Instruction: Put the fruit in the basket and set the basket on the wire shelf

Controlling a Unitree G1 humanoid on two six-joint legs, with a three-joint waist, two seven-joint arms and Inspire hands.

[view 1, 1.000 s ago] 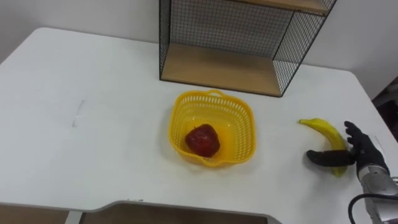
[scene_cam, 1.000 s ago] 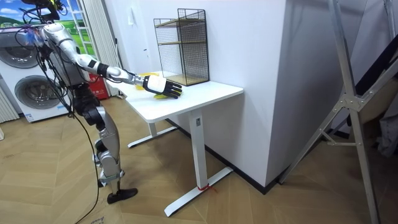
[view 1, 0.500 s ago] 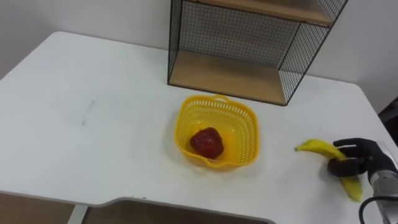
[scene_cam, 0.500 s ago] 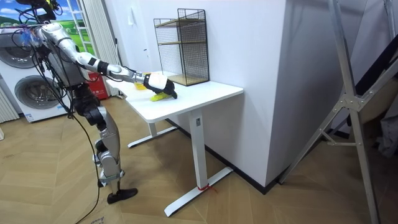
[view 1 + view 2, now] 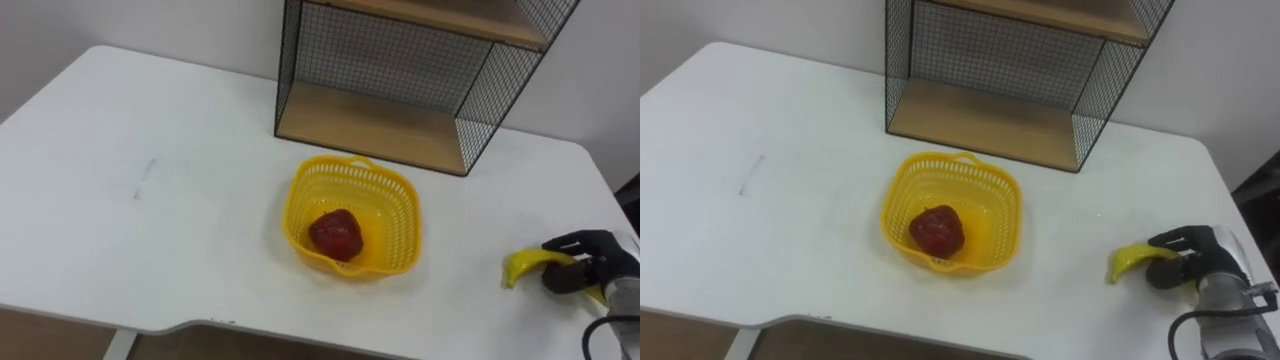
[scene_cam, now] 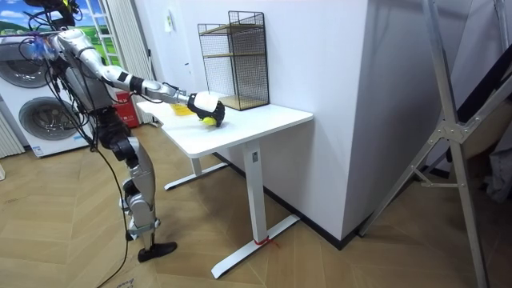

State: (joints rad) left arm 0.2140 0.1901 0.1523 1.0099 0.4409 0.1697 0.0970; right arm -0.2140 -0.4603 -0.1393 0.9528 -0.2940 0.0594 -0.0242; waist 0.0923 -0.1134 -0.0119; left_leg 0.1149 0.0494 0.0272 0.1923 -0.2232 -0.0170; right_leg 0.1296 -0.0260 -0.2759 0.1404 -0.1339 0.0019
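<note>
Left eye view: right hand (image 5: 592, 264) seen at right edge of white surface (image 5: 150, 200), fingers curled round banana (image 5: 522, 266), whose tip is pointed away from palm. Yellow basket (image 5: 398, 220) placed well left of hand, red fruit (image 5: 336, 233) held inside. Wire shelf (image 5: 400, 120) set beyond basket.

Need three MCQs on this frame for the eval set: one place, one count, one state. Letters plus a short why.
1. Where is the red fruit?
A. on the wire shelf
B. on the bare table
C. in the yellow basket

2. How many pieces of fruit show?
A. one
B. two
C. three

3. The right hand is:
A. shut on the banana
B. open and flat
C. shut, holding nothing

Answers:
1 C, it lies inside the basket's walls.
2 B, the red fruit and the banana.
3 A, its fingers curl round the banana.
</note>
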